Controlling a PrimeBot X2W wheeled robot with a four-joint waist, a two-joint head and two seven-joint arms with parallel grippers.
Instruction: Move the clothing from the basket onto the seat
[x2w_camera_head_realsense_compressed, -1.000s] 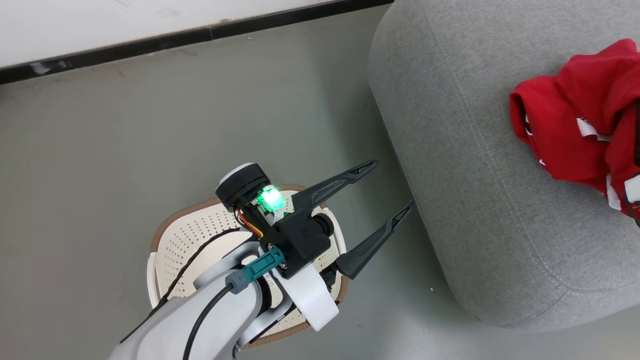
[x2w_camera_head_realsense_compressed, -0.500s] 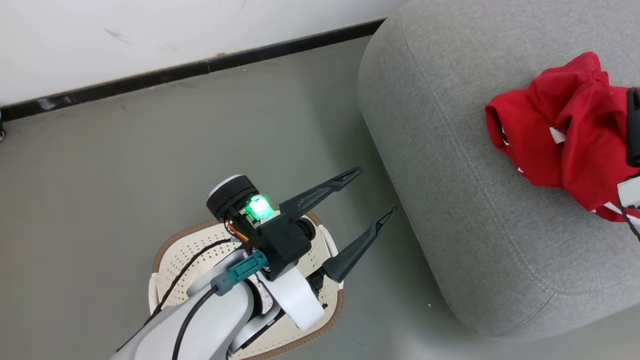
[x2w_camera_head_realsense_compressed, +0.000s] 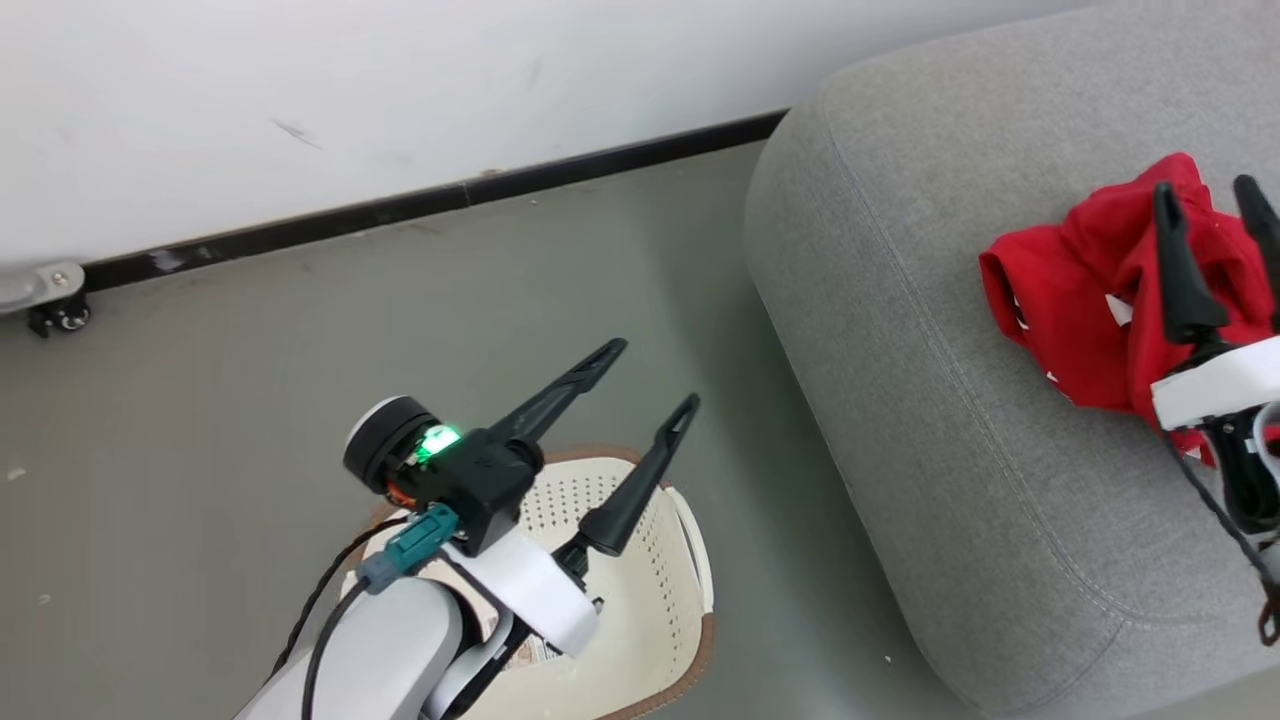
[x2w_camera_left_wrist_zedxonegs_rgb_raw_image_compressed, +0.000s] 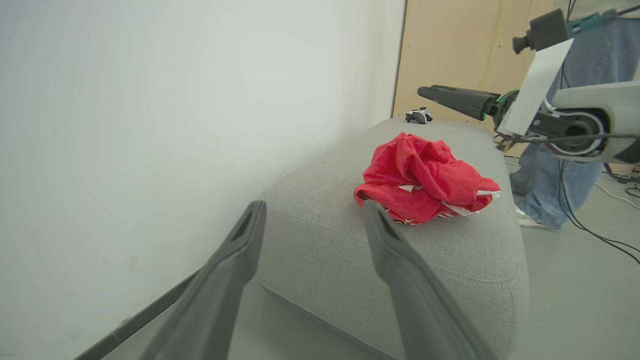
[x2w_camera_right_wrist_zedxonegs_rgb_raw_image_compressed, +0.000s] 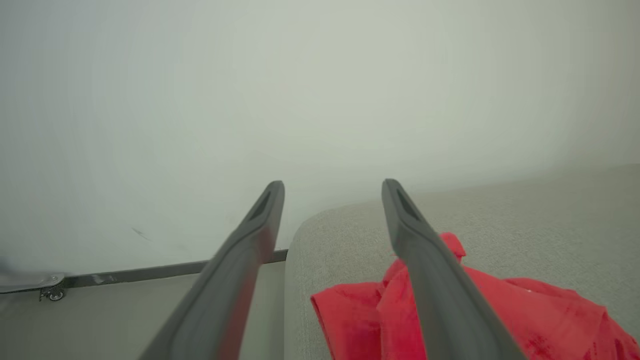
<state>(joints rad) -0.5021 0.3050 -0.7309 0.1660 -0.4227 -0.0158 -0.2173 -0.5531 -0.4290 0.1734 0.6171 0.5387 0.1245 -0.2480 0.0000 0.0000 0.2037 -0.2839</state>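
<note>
Red soft fabric with white trim, the clothing (x2w_camera_head_realsense_compressed: 1080, 300) lies bunched in a crumpled heap on top of the seat (x2w_camera_head_realsense_compressed: 930, 400), near the wall-side edge; it has no clear heading, but its longer spread runs across the head view from left to lower right. Just above the heap hang the right fingers (x2w_camera_head_realsense_compressed: 1178, 270), two long dark prongs set wide apart, clear of the cloth and holding nothing. The seat is light grey woven upholstery with rounded corners and a stitched seam. On the grey floor beside it stands the basket (x2w_camera_head_realsense_compressed: 650, 620), cream plastic with perforated sides and a brown rim. Over it the left fingers (x2w_camera_head_realsense_compressed: 555, 395) are spread wide and empty, pointing towards the white wall and the seat.
</note>
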